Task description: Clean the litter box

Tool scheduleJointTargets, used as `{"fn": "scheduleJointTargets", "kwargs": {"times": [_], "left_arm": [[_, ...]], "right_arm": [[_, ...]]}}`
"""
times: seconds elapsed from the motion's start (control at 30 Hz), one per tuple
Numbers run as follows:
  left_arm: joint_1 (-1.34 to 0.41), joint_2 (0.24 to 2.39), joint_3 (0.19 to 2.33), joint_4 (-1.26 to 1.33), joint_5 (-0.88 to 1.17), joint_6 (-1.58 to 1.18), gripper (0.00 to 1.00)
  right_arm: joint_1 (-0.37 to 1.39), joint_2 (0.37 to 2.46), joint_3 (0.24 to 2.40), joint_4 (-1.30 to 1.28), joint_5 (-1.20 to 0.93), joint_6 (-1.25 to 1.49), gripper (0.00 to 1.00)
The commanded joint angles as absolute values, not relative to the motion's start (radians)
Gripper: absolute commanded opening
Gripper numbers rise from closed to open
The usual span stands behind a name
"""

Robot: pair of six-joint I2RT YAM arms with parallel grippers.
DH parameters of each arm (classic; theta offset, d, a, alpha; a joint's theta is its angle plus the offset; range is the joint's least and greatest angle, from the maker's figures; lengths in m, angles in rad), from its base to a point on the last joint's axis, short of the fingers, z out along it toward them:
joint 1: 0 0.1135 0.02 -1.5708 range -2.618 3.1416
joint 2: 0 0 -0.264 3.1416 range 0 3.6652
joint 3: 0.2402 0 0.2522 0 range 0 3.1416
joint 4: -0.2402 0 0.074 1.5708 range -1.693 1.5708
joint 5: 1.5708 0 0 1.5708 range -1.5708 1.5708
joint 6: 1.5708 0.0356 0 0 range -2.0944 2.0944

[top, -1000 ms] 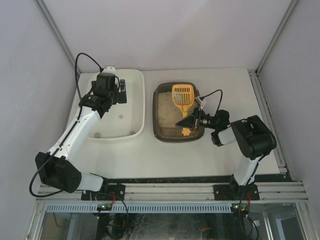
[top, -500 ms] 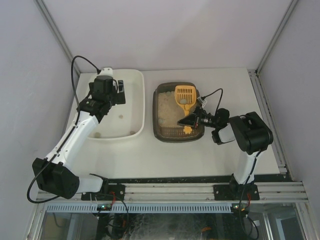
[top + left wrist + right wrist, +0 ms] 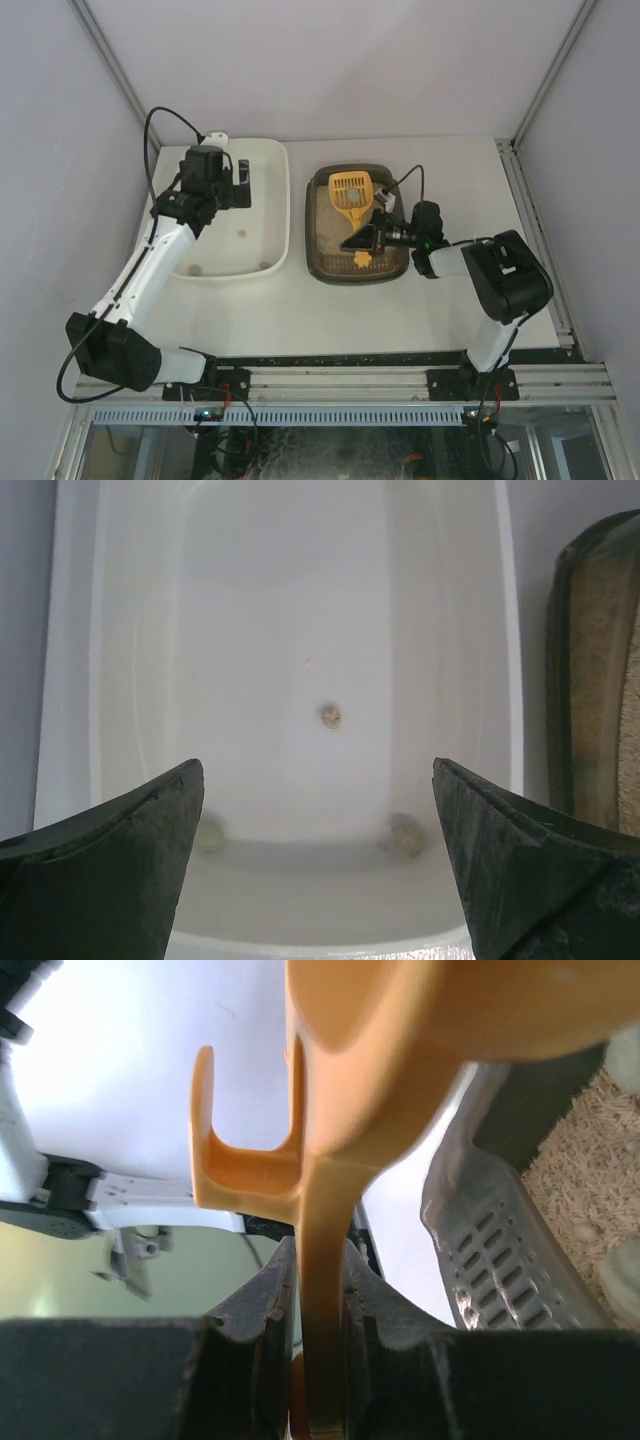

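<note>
The litter box (image 3: pixel 318 250) is a dark tray of beige litter at the table's middle. A yellow slotted scoop (image 3: pixel 350 190) lies over its far half, its handle running toward the near rim. My right gripper (image 3: pixel 362 243) is shut on that handle. In the right wrist view the orange handle (image 3: pixel 322 1220) is pinched between the jaws, with the box wall (image 3: pixel 500 1250) and litter (image 3: pixel 590 1160) to the right. My left gripper (image 3: pixel 318 770) hangs open and empty over the white tub (image 3: pixel 272 200). The tub floor holds three small clumps (image 3: pixel 331 716), (image 3: pixel 403 832), (image 3: pixel 208 835).
The white tub (image 3: pixel 510 680) stands left of the litter box (image 3: pixel 590 680) with a narrow gap between them. Grey walls close in the table on the left, back and right. A metal rail (image 3: pixel 340 385) runs along the near edge.
The right arm has swung the scoop a little to the left inside the litter box, and its wrist has moved left. The left gripper has opened slightly wider over the tub.
</note>
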State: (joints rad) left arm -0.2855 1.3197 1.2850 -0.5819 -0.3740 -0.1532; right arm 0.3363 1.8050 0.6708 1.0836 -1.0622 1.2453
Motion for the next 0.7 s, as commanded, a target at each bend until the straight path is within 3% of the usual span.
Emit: {"fn": "scheduleJointTargets", "kwargs": {"times": [0.0,0.13,0.37,0.47,0.67], "left_arm": [[-0.161,1.379,1.492,-0.726,0.020,-0.078,1.00],[-0.018,1.442,1.608,-0.833,0.278,-0.091,1.00],[0.158,1.619,1.862,-1.010,0.546,-0.283,1.00],[0.228,1.661,1.876,-1.017,0.624,-0.358,1.00],[0.309,1.701,1.892,-1.099,0.509,-0.407,1.00]], "right_arm": [[0.446,1.636,0.857,0.419,-0.962,0.819,0.00],[0.553,1.617,1.128,-0.130,-0.802,0.564,0.00],[0.748,1.820,1.619,-0.716,-0.452,0.341,0.00],[0.835,1.945,1.794,-0.885,-0.292,0.289,0.00],[0.953,2.077,2.017,-1.017,0.036,0.239,0.00]]}}
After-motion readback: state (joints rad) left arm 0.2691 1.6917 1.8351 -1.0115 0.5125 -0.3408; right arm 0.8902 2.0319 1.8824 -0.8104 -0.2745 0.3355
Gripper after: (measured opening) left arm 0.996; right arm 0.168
